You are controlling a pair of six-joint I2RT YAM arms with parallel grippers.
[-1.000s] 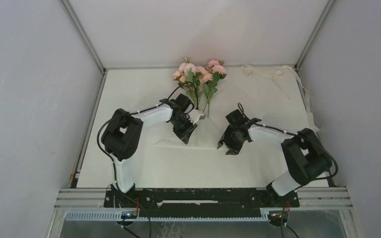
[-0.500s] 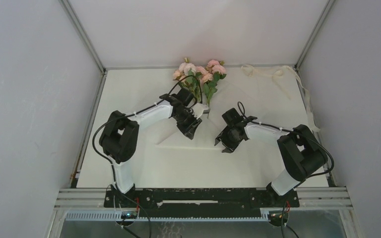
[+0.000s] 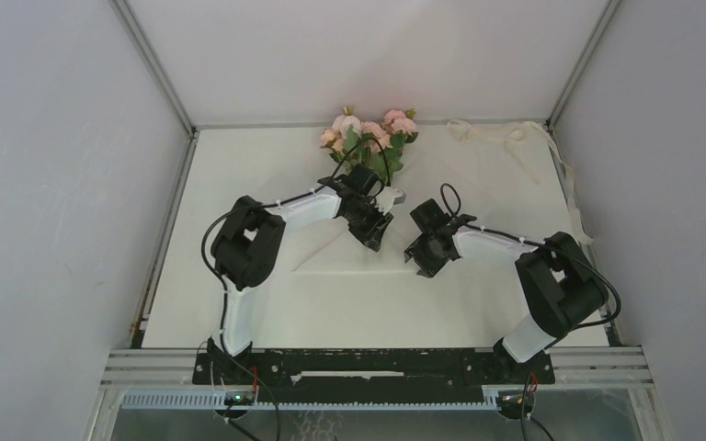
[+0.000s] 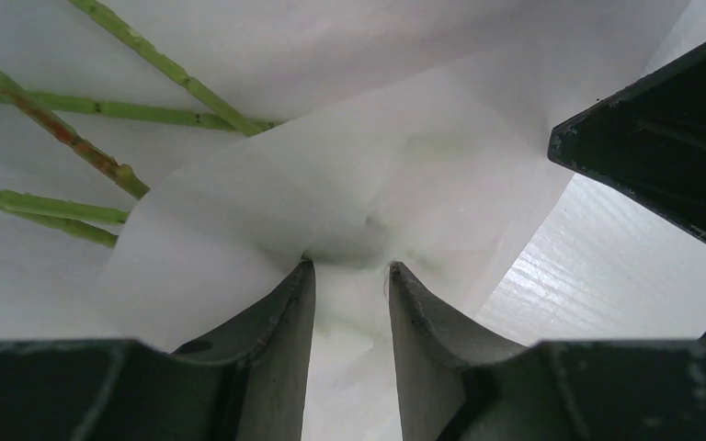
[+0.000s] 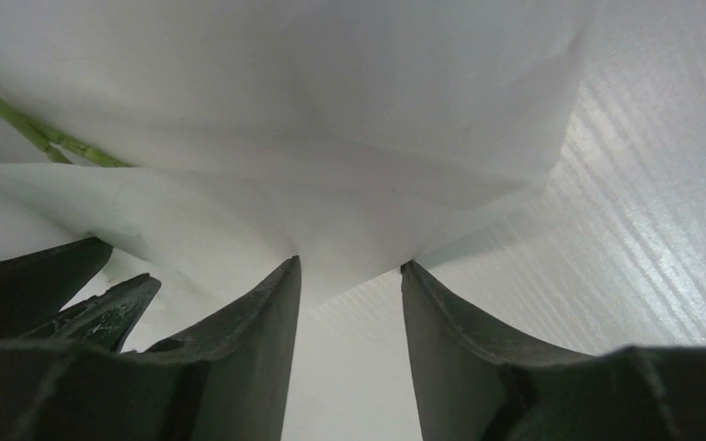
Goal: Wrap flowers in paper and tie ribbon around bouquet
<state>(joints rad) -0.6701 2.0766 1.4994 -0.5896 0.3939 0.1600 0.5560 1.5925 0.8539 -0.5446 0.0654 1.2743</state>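
The flowers [image 3: 369,138], pale pink with green leaves, lie at the back of the table with their stems [image 4: 101,162] pointing toward me on the white paper [image 3: 317,262]. A fold of the paper [image 4: 285,184] is lifted over the lower stems. My left gripper [image 3: 375,237] is just below the blooms. In its wrist view the left gripper [image 4: 349,266] is open, tips against the fold with paper in the gap. My right gripper [image 3: 421,266] is close beside it, and in its wrist view this gripper [image 5: 349,265] is open at the paper [image 5: 285,110] edge. The cream ribbon [image 3: 506,134] lies at the back right.
The ribbon trails down along the right wall [image 3: 566,175]. White table [image 5: 643,230] shows to the right of the paper. Metal frame posts stand at the back corners [image 3: 184,119]. The two grippers are only a short gap apart.
My left arm has swung right and toward the back, drawing the paper fold over the stems, and its jaws have widened a little. The right gripper has edged toward the back and narrowed slightly.
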